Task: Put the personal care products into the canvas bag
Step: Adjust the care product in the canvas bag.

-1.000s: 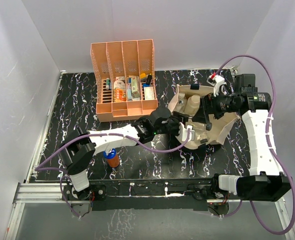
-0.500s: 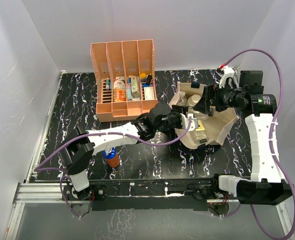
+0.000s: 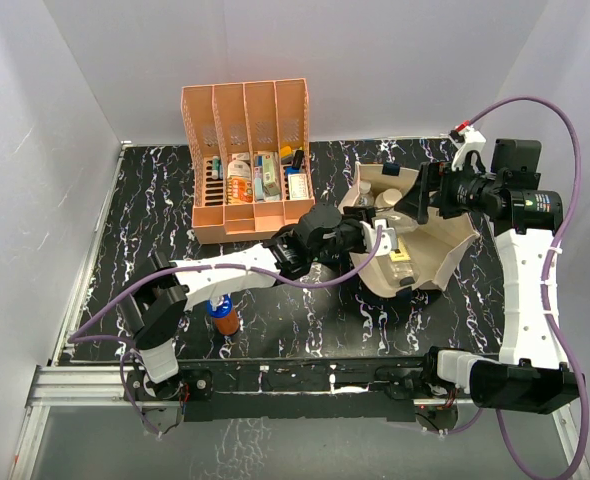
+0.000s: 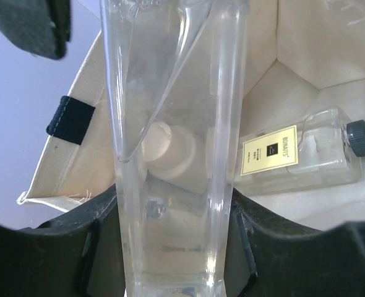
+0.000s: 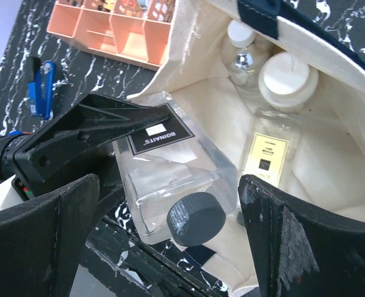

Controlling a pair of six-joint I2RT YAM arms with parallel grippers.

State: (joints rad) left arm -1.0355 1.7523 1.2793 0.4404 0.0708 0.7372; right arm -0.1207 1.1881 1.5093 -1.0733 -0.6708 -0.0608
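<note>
Held bottle (image 4: pixel 173 154), ends off-frame

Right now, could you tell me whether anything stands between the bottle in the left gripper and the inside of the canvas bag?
Nothing visible does. The left gripper holds the clear square bottle at the canvas bag's open mouth; the bottles already inside lie deeper in.

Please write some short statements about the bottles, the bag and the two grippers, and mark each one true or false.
1. The left gripper holds the clear square bottle between its jaws. True.
2. The orange-brown bottle lies inside the canvas bag. False: it stands on the table, beside the left arm.
3. A white cylinder bottle is already inside the bag. True.
4. The right gripper has its jaws shut. False: they stand wide apart.
</note>
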